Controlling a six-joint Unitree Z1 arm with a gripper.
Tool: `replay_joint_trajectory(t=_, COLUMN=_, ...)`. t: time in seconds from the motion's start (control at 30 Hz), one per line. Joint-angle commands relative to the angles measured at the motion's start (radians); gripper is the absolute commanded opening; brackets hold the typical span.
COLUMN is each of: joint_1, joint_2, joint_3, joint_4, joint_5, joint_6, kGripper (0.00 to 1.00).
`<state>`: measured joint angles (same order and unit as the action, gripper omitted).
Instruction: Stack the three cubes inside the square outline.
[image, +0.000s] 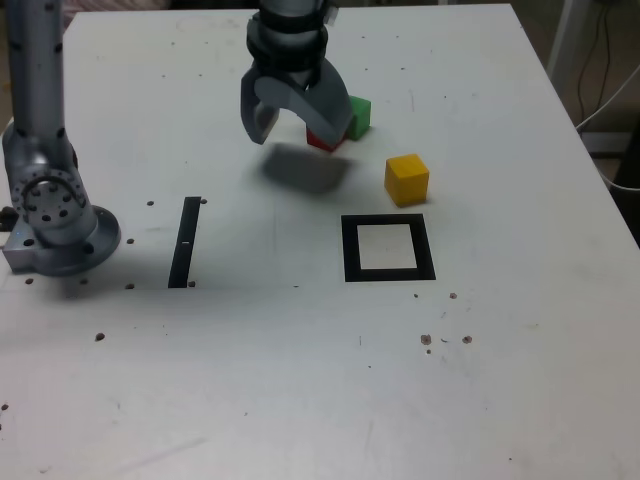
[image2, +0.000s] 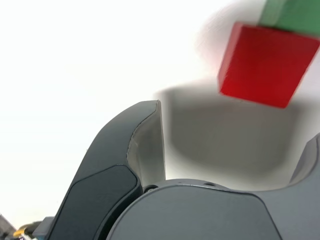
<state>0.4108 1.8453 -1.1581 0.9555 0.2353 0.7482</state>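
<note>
My gripper (image: 298, 133) hangs open over the far middle of the table, casting a shadow below it. The red cube (image: 322, 141) sits just behind its finger on the exterior view's right, partly hidden by it, and touches the green cube (image: 359, 113) beyond. In the wrist view the red cube (image2: 265, 65) lies ahead of the open gripper (image2: 240, 120), nearer one finger, with the green cube (image2: 295, 15) behind it. The yellow cube (image: 407, 180) stands alone, just beyond the square outline (image: 349, 248), which holds nothing.
A narrow black strip (image: 185, 242) lies on the table toward the exterior view's left. The arm's base (image: 60, 225) stands at the left edge. Small dark specks dot the white tabletop (image: 300, 380).
</note>
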Motion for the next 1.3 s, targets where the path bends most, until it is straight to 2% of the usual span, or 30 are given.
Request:
replay_joint_trajectory(t=0.0, joint_1=0.0, joint_2=0.015, joint_3=-0.007, joint_4=-0.01, joint_5=0.001, joint_6=0.013, kGripper=0.96)
replay_joint_trajectory(t=0.37, joint_1=0.001, joint_2=0.07, joint_3=-0.004, joint_4=-0.068, joint_5=0.013, joint_6=0.119, kGripper=0.92)
replay_joint_trajectory(t=0.67, joint_1=0.027, joint_2=0.09, joint_3=-0.008, joint_4=-0.065, joint_5=0.024, joint_6=0.163, kGripper=0.84)
replay_joint_trajectory(t=0.9, joint_1=0.032, joint_2=0.092, joint_3=-0.015, joint_4=-0.036, joint_5=0.033, joint_6=0.164, kGripper=0.82)
replay_joint_trajectory(t=1.27, joint_1=0.046, joint_2=0.093, joint_3=-0.024, joint_4=-0.062, joint_5=0.008, joint_6=0.155, kGripper=0.58)
